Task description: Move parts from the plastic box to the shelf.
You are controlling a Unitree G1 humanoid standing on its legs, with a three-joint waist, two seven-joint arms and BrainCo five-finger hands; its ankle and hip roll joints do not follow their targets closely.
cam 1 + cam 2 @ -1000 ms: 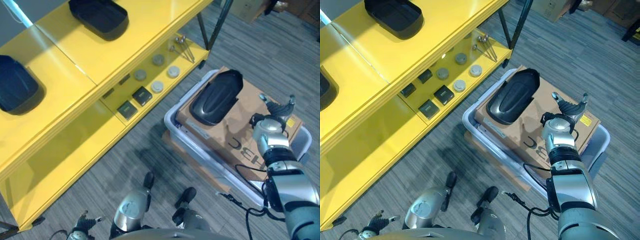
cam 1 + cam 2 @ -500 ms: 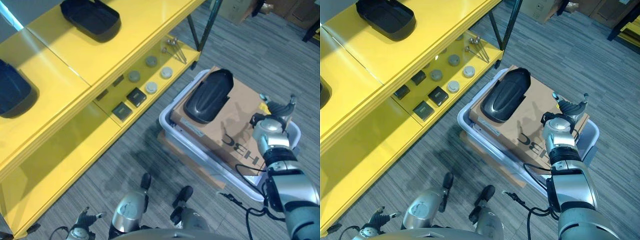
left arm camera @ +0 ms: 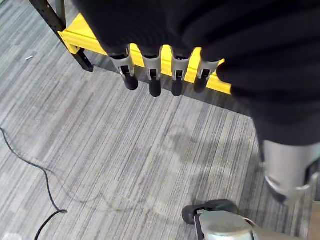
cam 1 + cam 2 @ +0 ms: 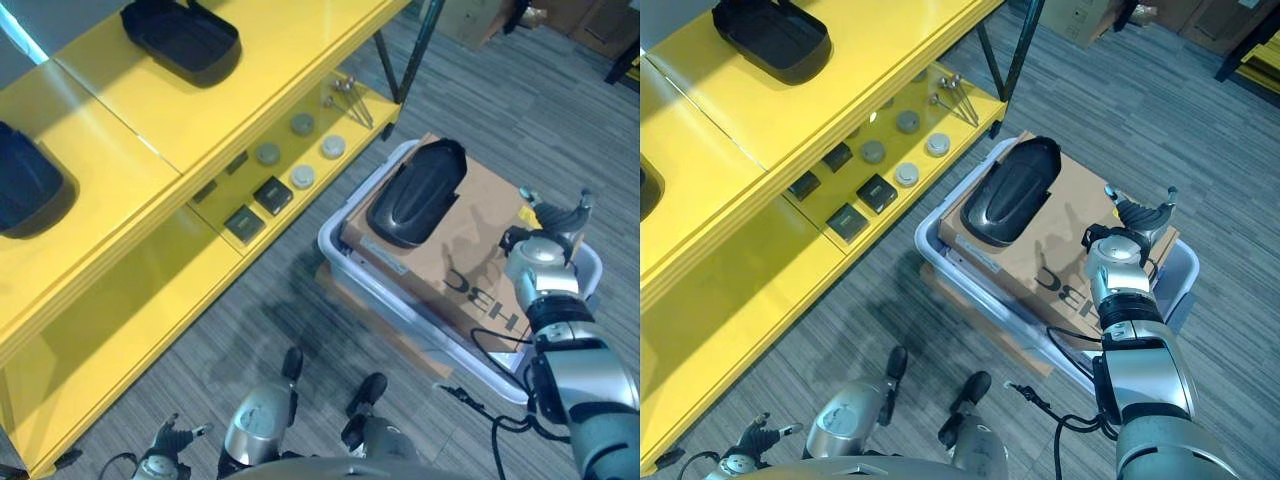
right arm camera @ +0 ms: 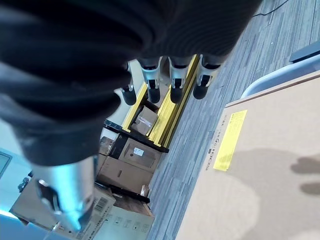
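Shelf: the yellow shelf (image 4: pixel 215 120) stands to the robot's left; its top board carries two black parts, its lower board small pucks and blocks.
Plastic box: the grey plastic box (image 4: pixel 335 238) sits on a piece of cardboard, holding a cardboard box (image 4: pixel 480 250).
Part: a black moulded part (image 4: pixel 415 195) lies hollow side up on the cardboard box, nearer the shelf.
Handling: probably light, rigid, smooth plastic; grasp over the raised rim at mid-length.
Right hand: the right hand (image 4: pixel 1137 215) hovers over the cardboard box's far corner, fingers relaxed, empty.
Left hand: the left hand (image 3: pixel 165 75) hangs over the carpet, fingers straight, empty.
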